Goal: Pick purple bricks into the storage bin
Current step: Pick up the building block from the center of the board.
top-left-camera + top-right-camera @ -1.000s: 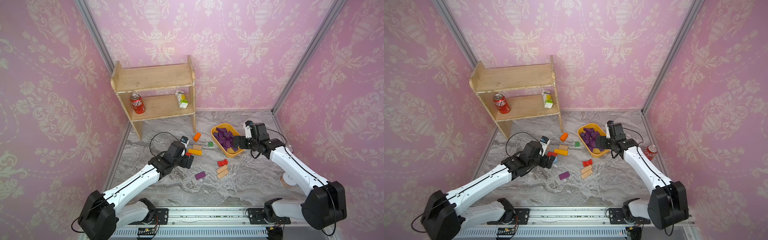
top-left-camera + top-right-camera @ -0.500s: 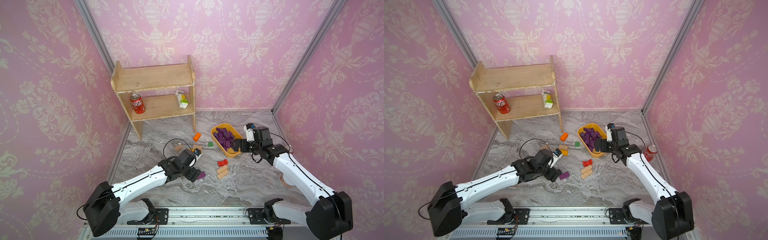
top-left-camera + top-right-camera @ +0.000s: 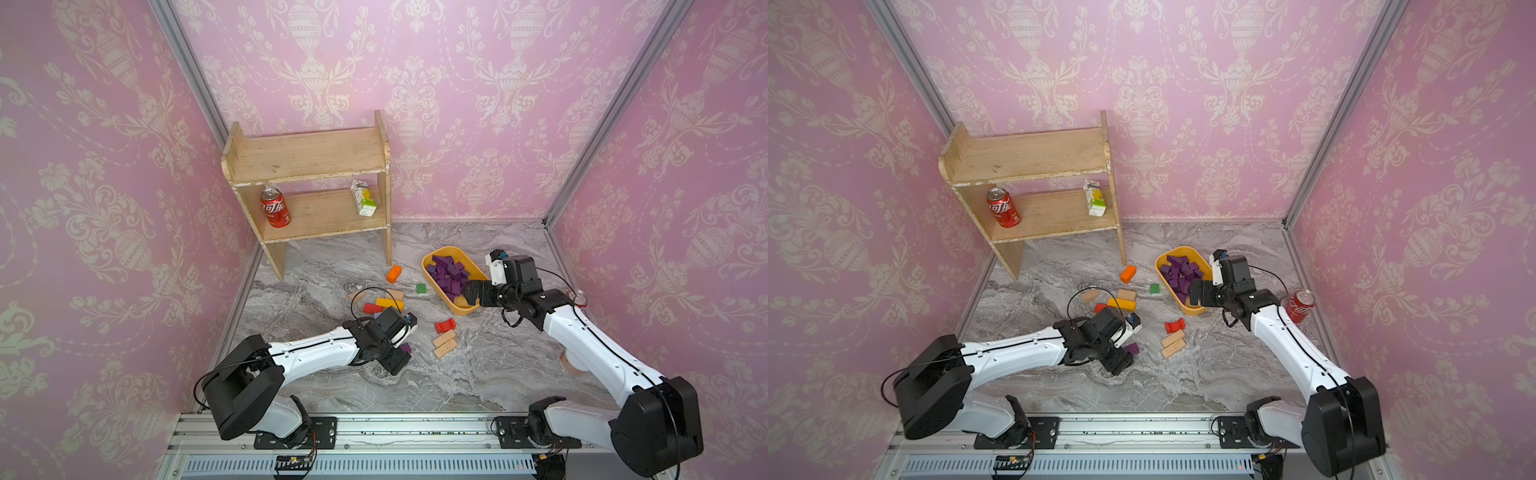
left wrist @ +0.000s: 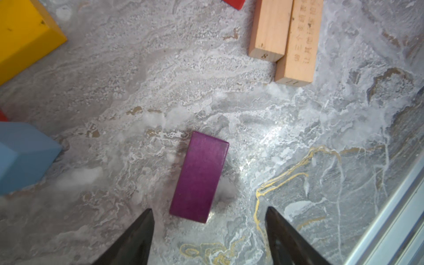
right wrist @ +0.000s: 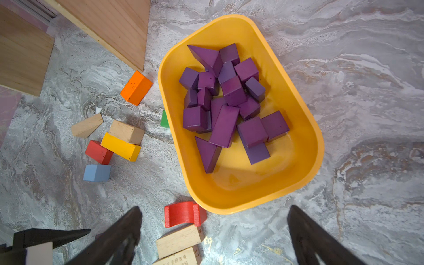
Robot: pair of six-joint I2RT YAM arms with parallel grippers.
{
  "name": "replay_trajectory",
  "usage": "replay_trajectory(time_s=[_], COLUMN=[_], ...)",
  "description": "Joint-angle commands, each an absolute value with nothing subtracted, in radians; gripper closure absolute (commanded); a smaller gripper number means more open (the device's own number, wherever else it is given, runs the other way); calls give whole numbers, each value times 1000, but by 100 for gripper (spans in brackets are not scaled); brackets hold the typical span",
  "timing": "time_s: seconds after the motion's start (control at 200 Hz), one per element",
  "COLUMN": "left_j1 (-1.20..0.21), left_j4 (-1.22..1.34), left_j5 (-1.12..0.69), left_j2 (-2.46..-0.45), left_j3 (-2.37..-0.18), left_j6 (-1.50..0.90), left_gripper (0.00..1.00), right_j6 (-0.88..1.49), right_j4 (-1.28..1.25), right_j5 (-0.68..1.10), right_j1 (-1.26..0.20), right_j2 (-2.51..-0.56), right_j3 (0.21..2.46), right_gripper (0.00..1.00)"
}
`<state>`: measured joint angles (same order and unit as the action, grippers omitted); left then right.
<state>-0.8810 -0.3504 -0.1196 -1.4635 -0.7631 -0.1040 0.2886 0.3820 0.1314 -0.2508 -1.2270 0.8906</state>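
A lone purple brick (image 4: 199,176), an oblong bar, lies flat on the marble floor (image 3: 406,348) (image 3: 1132,348). My left gripper (image 4: 208,210) (image 3: 400,358) is low over it and open. The brick's near end sits between the two fingertips with a gap on each side. The storage bin (image 3: 465,309) (image 3: 1196,309) (image 5: 252,197) is a yellow-orange tray holding several purple bricks (image 3: 446,272) (image 5: 229,101). My right gripper (image 5: 214,207) (image 3: 473,291) (image 3: 1200,293) hangs wide open and empty above the bin's near end.
Loose blocks lie between the arms: orange (image 3: 393,274), green (image 3: 421,288), yellow (image 3: 388,303), a red arch (image 3: 444,325), two tan bars (image 3: 444,345), a blue one (image 4: 23,156). A wooden shelf (image 3: 307,158) stands at the back left. A cola can (image 3: 1300,305) stands by the right wall.
My left arm has swung from the coloured block cluster to the lone purple brick and come down over it, jaws narrowing. The right gripper has barely shifted by the bin.
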Motion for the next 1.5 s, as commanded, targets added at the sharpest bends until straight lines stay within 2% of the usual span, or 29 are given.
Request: replay_trajectory(time_s=[0.0, 0.29, 0.52, 0.891, 1.001, 1.231, 1.491], left_j1=[-888, -888, -888, -888, -888, -888, -888], left_j4=[-331, -323, -329, -343, -335, -326, -267], left_j5=[-129, -67, 22, 12, 5, 0, 37], left_j2=[-1494, -1555, -1567, -1642, -1656, -1675, -1661], left_j3=[-801, -828, -835, -875, -882, -889, -885], left_j6=[-84, -75, -56, -41, -41, -43, -51], left_gripper=[24, 35, 40, 45, 50, 68, 74], right_j6=[277, 275, 275, 273, 275, 275, 287], right_j4=[383, 405, 400, 394, 401, 394, 384], right_j5=[118, 91, 74, 47, 45, 40, 38], right_j1=[-252, -251, -252, -252, -252, -252, -253], right_j2=[-1220, -1200, -1189, -1184, -1198, -1189, -1204], right_j3=[885, 883, 873, 856, 865, 855, 848], right_gripper=[0, 0, 0, 0, 0, 0, 0])
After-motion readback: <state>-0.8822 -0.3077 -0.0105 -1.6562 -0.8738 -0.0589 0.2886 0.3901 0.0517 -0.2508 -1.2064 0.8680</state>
